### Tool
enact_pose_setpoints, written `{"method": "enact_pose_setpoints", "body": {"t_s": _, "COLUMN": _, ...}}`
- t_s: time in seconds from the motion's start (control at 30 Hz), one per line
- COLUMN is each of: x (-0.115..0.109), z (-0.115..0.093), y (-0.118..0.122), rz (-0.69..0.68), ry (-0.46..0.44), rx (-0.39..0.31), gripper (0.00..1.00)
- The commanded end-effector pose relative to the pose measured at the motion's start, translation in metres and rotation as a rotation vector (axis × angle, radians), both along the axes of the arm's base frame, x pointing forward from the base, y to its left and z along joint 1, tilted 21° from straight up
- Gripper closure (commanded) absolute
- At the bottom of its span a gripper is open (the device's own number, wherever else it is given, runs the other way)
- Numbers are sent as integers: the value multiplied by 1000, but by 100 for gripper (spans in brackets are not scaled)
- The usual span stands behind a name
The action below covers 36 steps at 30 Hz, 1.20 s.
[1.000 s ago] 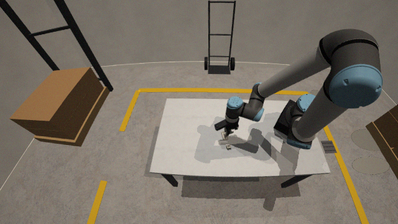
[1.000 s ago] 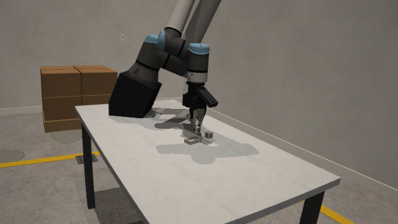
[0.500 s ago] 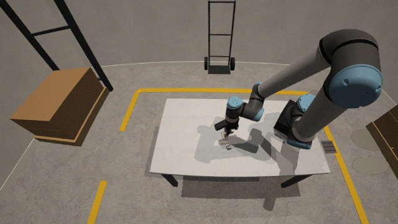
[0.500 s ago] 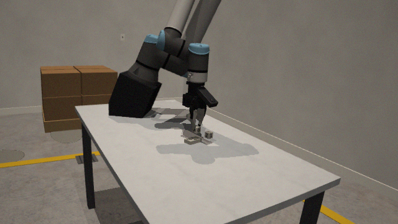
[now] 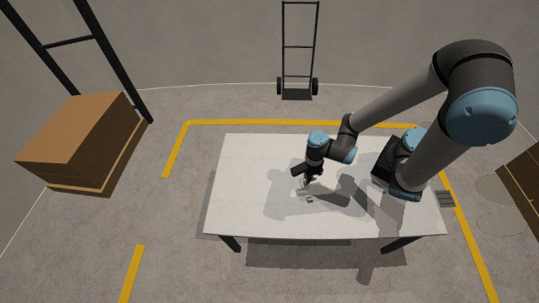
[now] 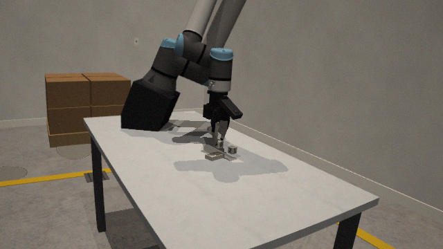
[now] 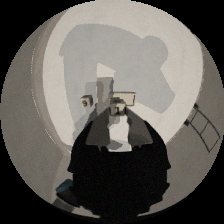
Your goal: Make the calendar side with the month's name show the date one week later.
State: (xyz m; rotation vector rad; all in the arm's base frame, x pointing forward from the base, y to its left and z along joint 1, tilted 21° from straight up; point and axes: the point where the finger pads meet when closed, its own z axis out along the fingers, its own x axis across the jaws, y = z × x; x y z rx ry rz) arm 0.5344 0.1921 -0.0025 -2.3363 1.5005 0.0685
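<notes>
White table (image 6: 194,207) | claw (image 6: 219,142) grips pale cube (image 6: 220,142) | second cube (image 6: 232,149) beside tray (image 6: 214,156)

1 cube (image 6: 219,142) hangs above the tray (image 6: 214,156); the other cube (image 6: 232,149) sits beside it.

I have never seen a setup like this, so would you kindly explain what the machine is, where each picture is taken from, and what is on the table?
The machine is a single jointed robot arm bolted to a white table. At its tip is a two-fingered gripper.

One picture looks down from above, one looks across from the side of the table, and the round one comes from a camera on the wrist, looking past the fingers.

On the table lie a small flat tray and one small cube resting beside it, outside the tray. They belong to a block calendar; the digits are too small to read.

The gripper is closed on a second cube, lifted just above the tray.

A trolley and cardboard boxes stand in the background.
</notes>
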Motion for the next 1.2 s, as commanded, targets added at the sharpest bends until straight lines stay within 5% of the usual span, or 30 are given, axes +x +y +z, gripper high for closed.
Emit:
{"method": "enact_pose_setpoints", "body": {"t_s": 0.0, "x": 0, "z": 0, "y": -2, "rz": -2, "ry": 0, "rx": -1, "gripper": 90}}
{"method": "enact_pose_setpoints", "body": {"t_s": 1.17, "x": -1, "z": -4, "y": 0, "rz": -1, "ry": 2, "rx": -1, "gripper": 90}}
